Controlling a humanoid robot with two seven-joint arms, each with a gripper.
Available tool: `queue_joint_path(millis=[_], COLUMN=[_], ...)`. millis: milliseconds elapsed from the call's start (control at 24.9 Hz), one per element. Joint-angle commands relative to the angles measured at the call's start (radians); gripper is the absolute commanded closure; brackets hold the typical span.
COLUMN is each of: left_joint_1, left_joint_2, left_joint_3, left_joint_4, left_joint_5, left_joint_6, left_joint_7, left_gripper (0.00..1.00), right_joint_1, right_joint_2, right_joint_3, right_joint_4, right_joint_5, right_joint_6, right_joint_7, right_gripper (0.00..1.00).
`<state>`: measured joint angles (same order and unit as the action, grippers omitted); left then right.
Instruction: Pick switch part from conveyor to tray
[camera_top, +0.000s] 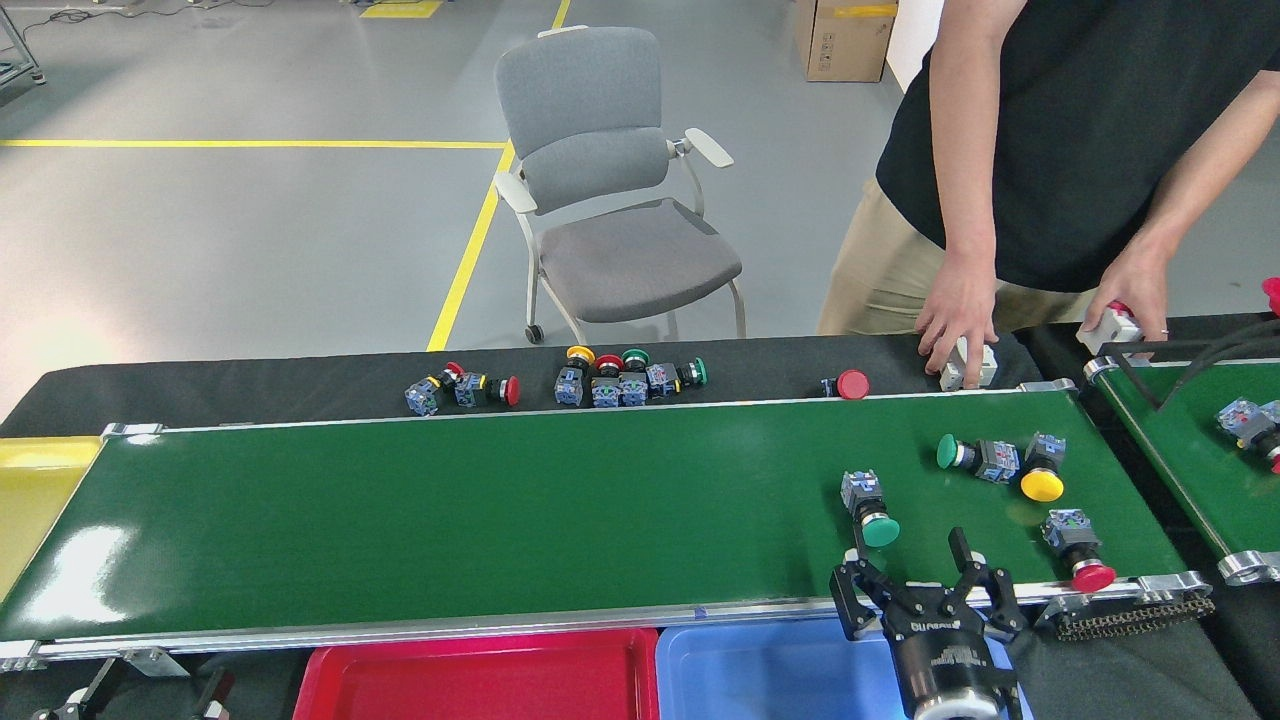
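The conveyor (500, 510) runs across the head view. Several switch parts lie at its right end: a green-capped one (868, 507), a second green-capped one (975, 458) touching a yellow-capped one (1042, 475), and a red-capped one (1075, 550) by the front rail. My right gripper (907, 550) stands open over the front rail, just in front and right of the nearest green-capped part, holding nothing. The blue tray (780, 670) lies under its wrist and the red tray (480, 680) to the left. Two dark tips (80, 693) at the bottom left may be my left gripper, mostly cut off.
A person stands at the far right with one hand (955, 330) on a white part and the other (1135, 290) on another. Several switch parts (610, 380) line the black strip behind the belt. A narrower belt (1190, 440) joins at the right. A yellow tray (30, 490) sits left.
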<state>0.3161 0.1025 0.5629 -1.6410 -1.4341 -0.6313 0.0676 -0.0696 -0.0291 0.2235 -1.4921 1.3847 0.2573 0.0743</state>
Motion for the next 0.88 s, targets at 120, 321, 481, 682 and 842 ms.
queue_joint_path(millis=[120,321,481,682,842], left_joint_1=[-0.008,-0.002,-0.002,-0.002,-0.003], left_joint_2=[0.014,0.014,0.014,0.014,0.014], left_joint_3=[0.002,0.003,0.003,0.003,0.005], left_joint_4=[-0.008,-0.008,-0.008,-0.008,-0.006], left_joint_5=[0.0,0.0,0.001,0.001,0.001], left_joint_6=[-0.002,-0.002,-0.002,-0.002,-0.002], left_joint_7=[0.009,0.009,0.009,0.009,0.009], left_gripper=[0.0,0.0,0.0,0.0,0.0], right_joint_1=[-0.141,-0.171,-0.164,-0.164,-0.124], right_joint_2=[0.057,0.069,0.069,0.072,0.072], right_joint_3=[0.042,0.059,0.063,0.063,0.063], right_joint_4=[0.165,0.191,0.191,0.151,0.039], right_joint_5=[0.001,-0.007,-0.012,-0.022,-0.033], right_joint_6=[0.007,-0.012,-0.078,-0.092,-0.144], right_joint_7=[0.009,0.044,0.134,0.136,0.137], right_gripper=[0.03,0.6,0.87,0.88,0.9])
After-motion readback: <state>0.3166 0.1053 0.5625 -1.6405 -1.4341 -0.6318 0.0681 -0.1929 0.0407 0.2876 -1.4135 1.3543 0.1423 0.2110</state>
